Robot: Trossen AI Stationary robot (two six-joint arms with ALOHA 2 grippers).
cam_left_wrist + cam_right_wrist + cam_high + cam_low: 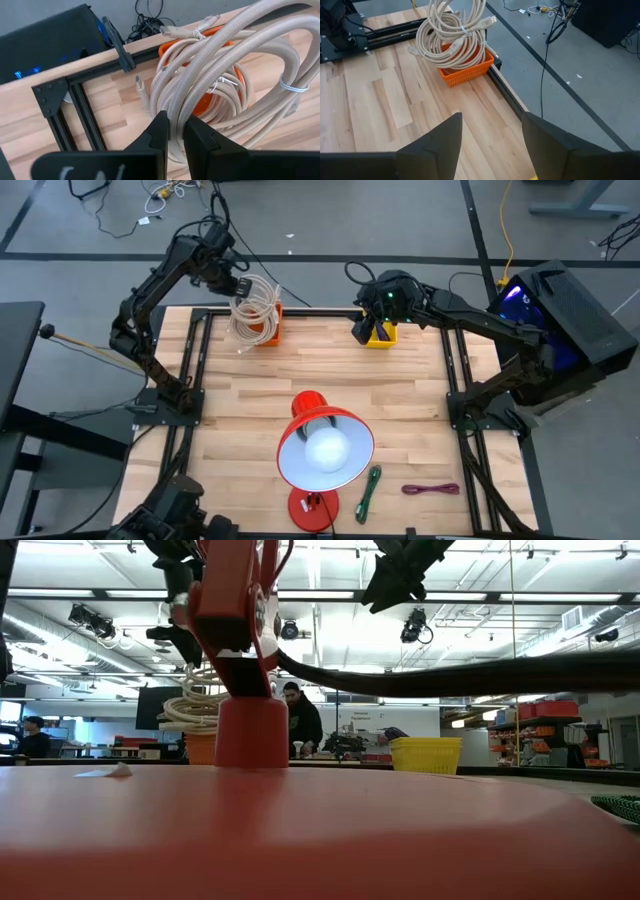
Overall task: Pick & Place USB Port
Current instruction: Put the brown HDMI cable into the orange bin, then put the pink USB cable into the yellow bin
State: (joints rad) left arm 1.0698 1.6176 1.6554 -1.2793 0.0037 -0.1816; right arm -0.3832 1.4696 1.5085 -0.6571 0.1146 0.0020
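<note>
The bundle of cream-white braided USB cables, tied in loops with small wire ties, hangs above and partly inside the small orange plastic basket at the far left of the light wooden desk. The left pincer is clamped narrow on one strand of that bundle, its two dark fingers pressed to either side of the cord; in the left wrist view the loops spread out just beyond the fingertips, and a loose plug end dangles beside the basket over the wood. From the right wrist view the same coil stands up out of the basket, well ahead of the right arm.

The right pincer stands wide and holds nothing. It hovers over the small yellow plastic basket at the far edge of the desk, well apart from the left pincer; whether it touches that basket's rim is hard to tell from above.

Nearer the front of the desk stand a red desk lamp with a round lit shade, a green braided cable just beside its base, and a purple cable further right. In the low view a person stands in the room behind.
</note>
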